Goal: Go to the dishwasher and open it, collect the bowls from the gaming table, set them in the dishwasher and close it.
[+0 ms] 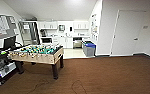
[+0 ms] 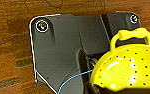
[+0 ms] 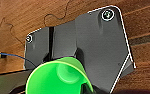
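In the left wrist view a yellow bowl (image 2: pixel 127 66) with small holes and a loop handle hangs above the brown floor, and my left gripper (image 2: pixel 97 88) is shut on its rim. The right wrist view has a bright green bowl (image 3: pixel 58 77) held the same way over the floor by my right gripper (image 3: pixel 84 88). Far ahead in the head view, the dishwasher (image 1: pixel 77 42) appears as a dark opening under the white kitchen counter. The gaming table is at the left.
A table-football table (image 1: pixel 38 53) stands at the left on brown carpet (image 1: pixel 103 75). Beside it is a dark desk (image 1: pixel 1 58) with a monitor and small coloured items. Blue-lidded bins (image 1: pixel 89 48) sit by the kitchen entrance. A white door (image 1: pixel 127 32) is at the right. Cables lie on the floor.
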